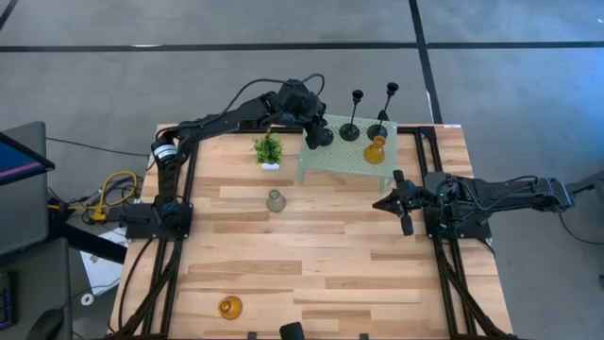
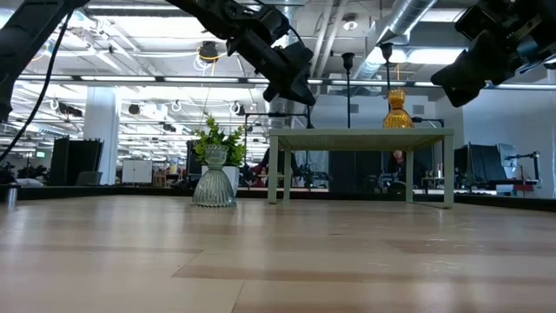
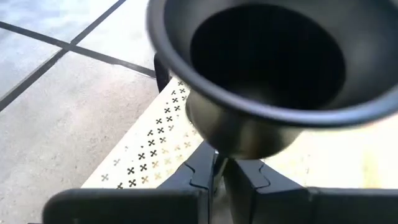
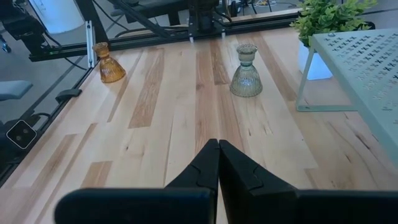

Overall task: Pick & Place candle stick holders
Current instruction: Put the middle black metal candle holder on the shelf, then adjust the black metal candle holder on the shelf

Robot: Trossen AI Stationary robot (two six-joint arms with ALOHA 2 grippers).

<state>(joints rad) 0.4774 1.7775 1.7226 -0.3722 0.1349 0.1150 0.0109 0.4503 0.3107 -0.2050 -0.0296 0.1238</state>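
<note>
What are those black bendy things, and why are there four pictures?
Those are two robot arms bolted to a wooden table. Each ends in a two-finger pincher called a gripper.

One picture looks straight down from above. One looks level across the tabletop. The other two come from small cameras on each arm's wrist.

The left gripper is shut on a black candle holder, holding it by its thin stem over the pale green stand. That is the big black cup filling the left wrist picture.

The right gripper is shut and empty, waiting over the table's right side.

On the stand are two more black holders and an amber glass holder. On the table are a little green plant, a clear-grey glass holder and another amber holder.
</note>
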